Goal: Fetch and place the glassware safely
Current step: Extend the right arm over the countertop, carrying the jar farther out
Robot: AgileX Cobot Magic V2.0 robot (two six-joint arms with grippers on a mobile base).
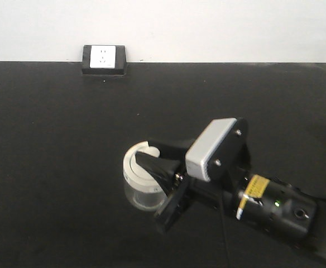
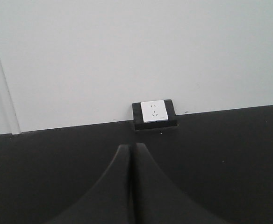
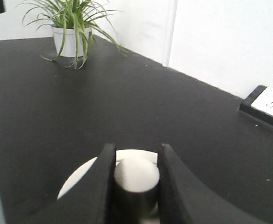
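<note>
The right jaws are clenched on the knob (image 3: pixel 136 173) of the cream-white lid (image 3: pixel 79 180), with one black jaw pressed to each side of it at the lower middle of the right wrist view. Under the lid sits the glass jar (image 1: pixel 142 197), low and a little left of centre in the front view. We cannot tell whether its base has left the black counter (image 1: pixel 51 167).

Our grip is on the lid, not on the glass, and that sets how we should move it. We cannot see whether the lid is fastened or only lies on the rim. If it is loose, a quick pull would take the lid and let the jar drop. We would therefore move slowly, watching in the front view that the clear body comes along. We would stay low over the counter until that is certain. The squeeze should be firm but steady, since the knob is round and could slip out if the wrist tilts.

There is room to move. The socket box (image 1: pixel 103 58) stands well apart at the upper left of the front view. The potted plant (image 3: pixel 74 28) is far off at the upper left of the right wrist view.

The left jaws are pressed together on nothing at the lower middle of the left wrist view, facing the socket box and the white wall (image 2: pixel 127 56). They need not act.
</note>
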